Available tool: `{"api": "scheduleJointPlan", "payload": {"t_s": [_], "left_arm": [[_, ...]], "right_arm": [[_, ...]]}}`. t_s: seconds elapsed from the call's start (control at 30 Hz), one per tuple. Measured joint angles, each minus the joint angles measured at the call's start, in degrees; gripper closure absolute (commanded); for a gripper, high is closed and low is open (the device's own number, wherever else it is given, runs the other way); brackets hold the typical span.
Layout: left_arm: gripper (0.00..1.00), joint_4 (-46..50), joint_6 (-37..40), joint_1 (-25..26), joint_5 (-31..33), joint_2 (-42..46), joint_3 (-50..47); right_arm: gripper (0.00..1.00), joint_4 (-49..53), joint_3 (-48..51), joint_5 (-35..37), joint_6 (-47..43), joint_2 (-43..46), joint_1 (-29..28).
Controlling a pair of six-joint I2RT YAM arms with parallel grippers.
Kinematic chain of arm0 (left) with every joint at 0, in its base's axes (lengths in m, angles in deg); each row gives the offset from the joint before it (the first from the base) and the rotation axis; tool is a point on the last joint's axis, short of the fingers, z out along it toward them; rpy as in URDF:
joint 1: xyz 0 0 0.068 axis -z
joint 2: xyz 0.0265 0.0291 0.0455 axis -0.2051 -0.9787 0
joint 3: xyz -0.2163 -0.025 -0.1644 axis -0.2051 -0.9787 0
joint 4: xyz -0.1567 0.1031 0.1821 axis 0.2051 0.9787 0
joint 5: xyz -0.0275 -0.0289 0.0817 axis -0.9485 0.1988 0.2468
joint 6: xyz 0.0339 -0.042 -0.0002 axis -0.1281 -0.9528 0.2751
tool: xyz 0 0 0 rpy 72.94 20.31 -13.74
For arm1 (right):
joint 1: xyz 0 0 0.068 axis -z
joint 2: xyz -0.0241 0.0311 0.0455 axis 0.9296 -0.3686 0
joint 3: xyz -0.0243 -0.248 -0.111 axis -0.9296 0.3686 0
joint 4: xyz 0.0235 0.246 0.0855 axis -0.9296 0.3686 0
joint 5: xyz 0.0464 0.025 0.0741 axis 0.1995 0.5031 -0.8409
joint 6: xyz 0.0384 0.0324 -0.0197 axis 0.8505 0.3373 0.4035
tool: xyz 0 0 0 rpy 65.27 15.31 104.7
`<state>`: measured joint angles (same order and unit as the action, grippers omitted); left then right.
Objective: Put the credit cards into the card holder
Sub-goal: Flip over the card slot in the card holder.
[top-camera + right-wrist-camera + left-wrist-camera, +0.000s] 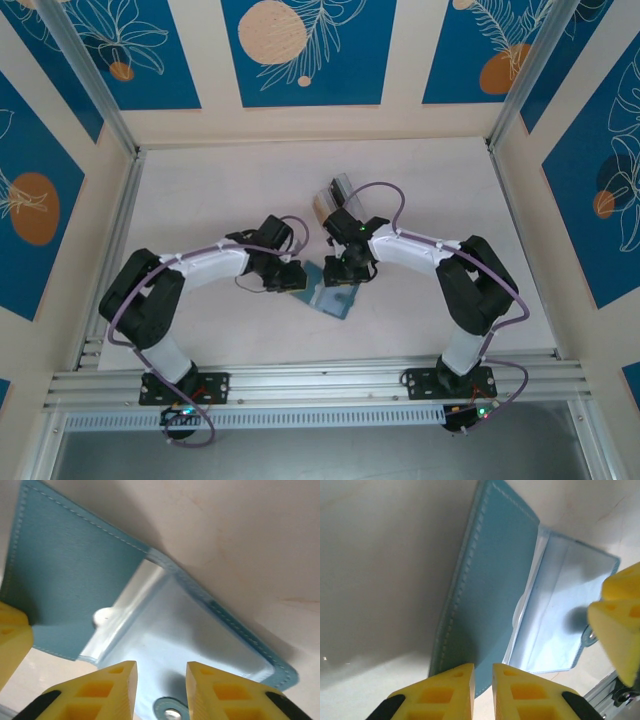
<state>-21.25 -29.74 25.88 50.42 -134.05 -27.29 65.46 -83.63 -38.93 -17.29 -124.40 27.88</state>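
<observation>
The left gripper (482,674) has its yellow fingers nearly together, hovering empty just above the lower edge of the raised slate-teal cover of the card holder (495,580). The right gripper (161,669) hangs with jaws apart and nothing between them, just above the pale see-through pockets (195,635) and a metal snap stud (172,713). The card holder lies open on the white table (200,200) between the two arms, and a clear slotted rack (335,190) stands just behind the right gripper, apart from it.

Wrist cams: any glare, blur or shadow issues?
Left wrist: left gripper out of focus, card holder stitching fairly sharp, dark shadow spot on its clear pocket. Right wrist: right gripper blurred, white glare band across the pocket. Top external: even light, soft shadows.
</observation>
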Motion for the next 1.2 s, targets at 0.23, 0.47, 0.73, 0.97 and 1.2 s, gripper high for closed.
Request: {"api": "scheduleJointPlan", "payload": {"t_s": [0.23, 0.47, 0.73, 0.97, 1.2], "left_arm": [[0.85, -1.64, -0.52, 2.69, 1.77, -1.2, -3.02], [0.85, -3.78, -1.62, 3.3, 2.6, -0.9, -4.26], [0.85, -4.74, -2.67, 3.43, 2.82, -0.52, -4.98], [0.85, -5.38, -2.93, 3.45, 2.84, -0.2, -5.42], [0.85, -5.66, -3.1, 3.45, 2.84, -0.15, -5.6]], "right_arm": [[0.62, 1.73, -0.04, 4.55, -1.73, -0.35, -0.44], [0.61, 2.71, -0.83, 8.76, -3.02, -3.08, -1.53], [0.58, 4.17, -3.89, 12.22, -4.5, -1.55, -3.43], [0.6, 3.28, -5.38, 12.11, -6.43, -0.31, -3.43], [0.6, 1.66, -6.08, 11.02, -7.96, -2.75, -3.19]]}}
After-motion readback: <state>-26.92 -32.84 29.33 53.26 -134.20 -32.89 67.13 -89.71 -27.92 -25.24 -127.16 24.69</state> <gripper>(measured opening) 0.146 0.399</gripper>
